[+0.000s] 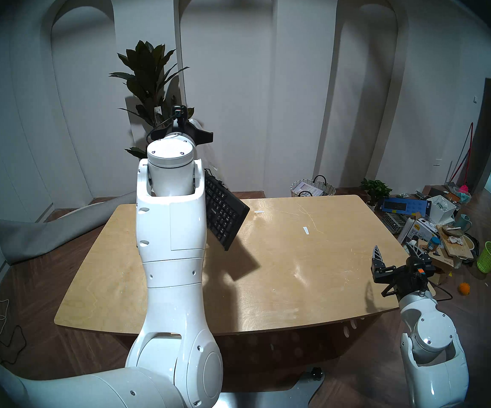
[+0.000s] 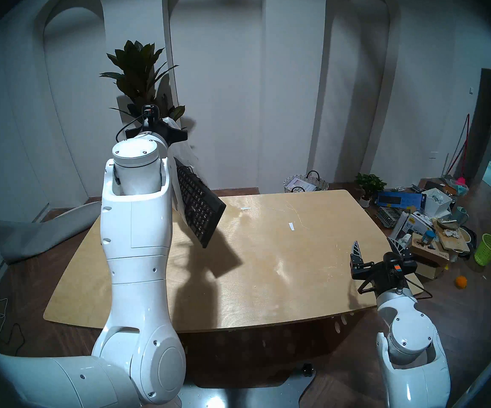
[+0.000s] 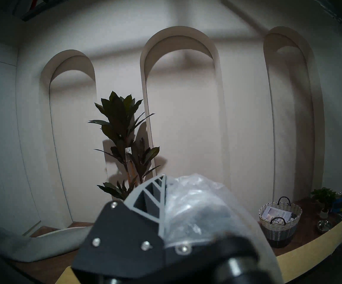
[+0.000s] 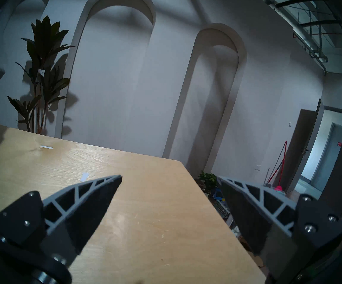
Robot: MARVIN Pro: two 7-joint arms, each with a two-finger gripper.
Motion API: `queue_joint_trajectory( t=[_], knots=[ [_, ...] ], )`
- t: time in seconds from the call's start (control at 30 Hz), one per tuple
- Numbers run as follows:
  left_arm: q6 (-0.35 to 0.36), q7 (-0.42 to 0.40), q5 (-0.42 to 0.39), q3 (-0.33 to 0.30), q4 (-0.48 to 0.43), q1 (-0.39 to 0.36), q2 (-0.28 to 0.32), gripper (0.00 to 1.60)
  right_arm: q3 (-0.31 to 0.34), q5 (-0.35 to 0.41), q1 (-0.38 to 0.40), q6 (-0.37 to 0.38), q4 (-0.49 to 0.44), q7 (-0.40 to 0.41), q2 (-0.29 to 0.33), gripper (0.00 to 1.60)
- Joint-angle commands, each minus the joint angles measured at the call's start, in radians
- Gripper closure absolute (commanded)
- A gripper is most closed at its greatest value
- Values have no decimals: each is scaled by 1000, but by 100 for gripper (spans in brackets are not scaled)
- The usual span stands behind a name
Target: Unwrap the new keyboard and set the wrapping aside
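Bag hoisted, keyboard sliding out

The bench (image 1: 297, 280) lies bare but for two small tape strips. Above its far left part the keyboard (image 1: 223, 213) hangs tilted, low corner clear of the wood, apparently slipping from the wrapping (image 3: 194, 203). The left claw (image 3: 164, 199) is clamped on that clear plastic. The right claw (image 4: 170, 197) is moving, open and empty, at the near right. Next move, likely: shake or steady the keyboard down onto the bench
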Motion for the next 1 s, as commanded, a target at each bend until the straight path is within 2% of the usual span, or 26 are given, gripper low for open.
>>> queue_joint_trajectory(
  t=[0.0, 0.23, 0.4, 0.53, 0.77, 0.97],
  knots=[
    [-28, 21, -10, 14, -36, -25, -29, 160, -76, 74, 99, 70, -25, 51, -6, 0],
    [-34, 65, -8, 20, -39, -43, -53, 160, -208, 86, 180, 123, -33, 67, -36, 0],
    [-44, 104, -15, 21, -25, -59, -73, 160, -290, 73, 193, 140, -75, 62, -64, 0],
    [-57, 145, -20, 15, 0, -78, -88, 160, -339, 55, 173, 149, -117, 35, -88, 0],
    [-78, 209, -31, 5, 57, -123, -101, 160, -423, -12, 84, 137, -183, -45, -119, 0],
    [-93, 281, -15, -5, 105, -155, -100, 160, -453, -44, 49, 126, -206, -83, -117, 0]
  ],
)
